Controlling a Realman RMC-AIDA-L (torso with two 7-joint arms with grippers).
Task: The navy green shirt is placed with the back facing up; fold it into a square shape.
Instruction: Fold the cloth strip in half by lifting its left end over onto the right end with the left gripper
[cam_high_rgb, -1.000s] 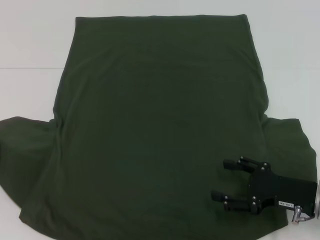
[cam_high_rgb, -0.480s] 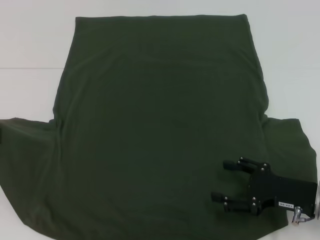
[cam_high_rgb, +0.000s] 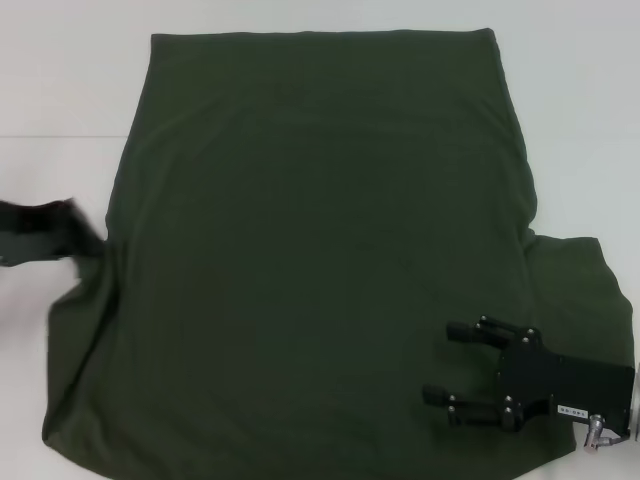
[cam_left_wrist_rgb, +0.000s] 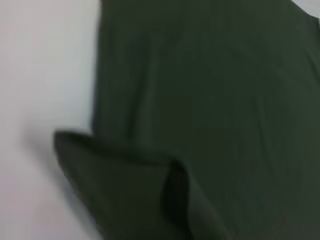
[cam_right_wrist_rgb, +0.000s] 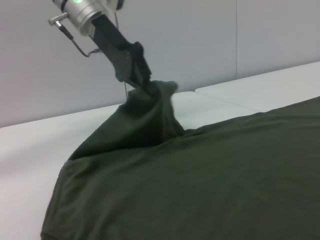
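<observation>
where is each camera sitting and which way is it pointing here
Head view: looks down from above on the navy green shirt on the white table; right gripper shows, open.
Left wrist view: on the left arm, close over the lifted sleeve; none of the robot shows.
Right wrist view: low, looking across the shirt at the left gripper pinching that sleeve.
All share the shirt.

shirt (cam_high_rgb: 320, 260) on table (cam_high_rgb: 60, 80) | right pincer (cam_high_rgb: 440, 362) over its right side
</observation>
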